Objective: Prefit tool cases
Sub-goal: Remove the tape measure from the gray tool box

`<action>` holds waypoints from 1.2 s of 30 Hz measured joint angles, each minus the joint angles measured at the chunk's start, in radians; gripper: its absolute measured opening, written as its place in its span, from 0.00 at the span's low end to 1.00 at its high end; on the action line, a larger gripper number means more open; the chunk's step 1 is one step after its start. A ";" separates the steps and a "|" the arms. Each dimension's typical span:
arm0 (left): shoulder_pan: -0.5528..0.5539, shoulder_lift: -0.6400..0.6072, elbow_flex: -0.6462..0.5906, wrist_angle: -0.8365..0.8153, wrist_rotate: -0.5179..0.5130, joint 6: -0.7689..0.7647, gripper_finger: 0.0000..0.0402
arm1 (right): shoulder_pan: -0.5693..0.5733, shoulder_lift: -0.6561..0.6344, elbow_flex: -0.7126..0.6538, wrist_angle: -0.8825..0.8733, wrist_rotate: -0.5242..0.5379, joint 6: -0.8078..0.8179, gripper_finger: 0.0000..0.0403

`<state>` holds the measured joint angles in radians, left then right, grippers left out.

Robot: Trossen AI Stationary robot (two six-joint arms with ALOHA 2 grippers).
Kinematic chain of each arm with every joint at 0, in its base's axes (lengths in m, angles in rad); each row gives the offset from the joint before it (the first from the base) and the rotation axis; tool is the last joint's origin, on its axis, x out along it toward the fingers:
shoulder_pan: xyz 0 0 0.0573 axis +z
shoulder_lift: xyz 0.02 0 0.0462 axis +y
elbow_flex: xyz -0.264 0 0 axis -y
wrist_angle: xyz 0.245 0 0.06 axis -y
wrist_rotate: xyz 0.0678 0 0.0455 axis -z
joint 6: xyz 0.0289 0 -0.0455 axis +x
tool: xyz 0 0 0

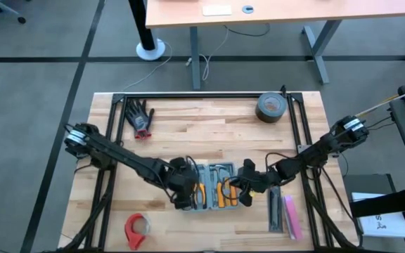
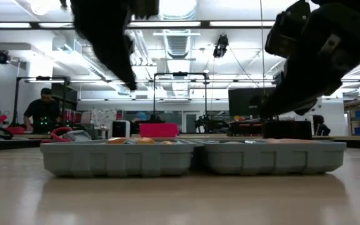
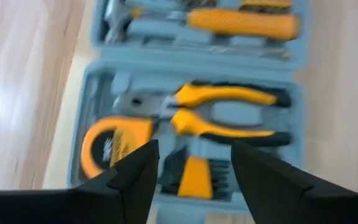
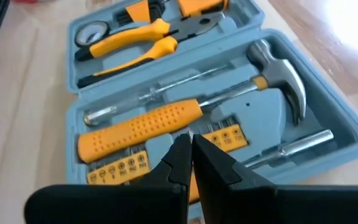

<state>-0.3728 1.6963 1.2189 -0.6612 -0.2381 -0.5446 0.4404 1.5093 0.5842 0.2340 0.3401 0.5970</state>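
Observation:
The blue-grey tool case [image 1: 213, 186] lies open and flat on the wooden table, both halves up, and shows as two grey trays [image 2: 192, 156] in the low view. One half holds yellow-handled pliers [image 3: 222, 112] and a tape measure [image 3: 107, 146]. The other holds a hammer [image 4: 166, 121] and a row of bits. My left gripper [image 3: 194, 165] hangs open over the pliers half, slanting down, clear of it [image 2: 130, 78]. My right gripper [image 4: 190, 149] is shut and hovers over the hammer half, above its rim [image 2: 292, 94].
Black-and-red gloves [image 1: 140, 118] lie at the far left and a grey tape roll [image 1: 271, 107] at the far right. A red tape dispenser [image 1: 137, 228] sits near the front edge. Narrow black and pink bars [image 1: 285, 214] lie right of the case. A black frame [image 1: 209, 95] borders the table.

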 joint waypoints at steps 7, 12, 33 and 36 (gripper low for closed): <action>0.056 -0.030 -0.130 0.095 0.014 -0.097 0.52 | -0.044 0.000 0.000 -0.017 -0.003 0.042 0.00; 0.095 -0.017 -0.135 0.101 0.019 -0.108 0.51 | -0.098 0.000 0.000 -0.027 -0.058 0.050 0.00; 0.149 -0.015 -0.220 0.150 0.064 -0.120 0.46 | -0.246 0.000 0.001 -0.104 -0.157 -0.091 0.00; 0.170 -0.015 -0.233 0.156 0.057 -0.115 0.46 | -0.269 0.000 0.001 -0.126 -0.157 -0.107 0.00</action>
<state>-0.2031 1.6814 0.9854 -0.5053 -0.1811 -0.6598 0.1711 1.5093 0.5850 0.1082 0.1833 0.4897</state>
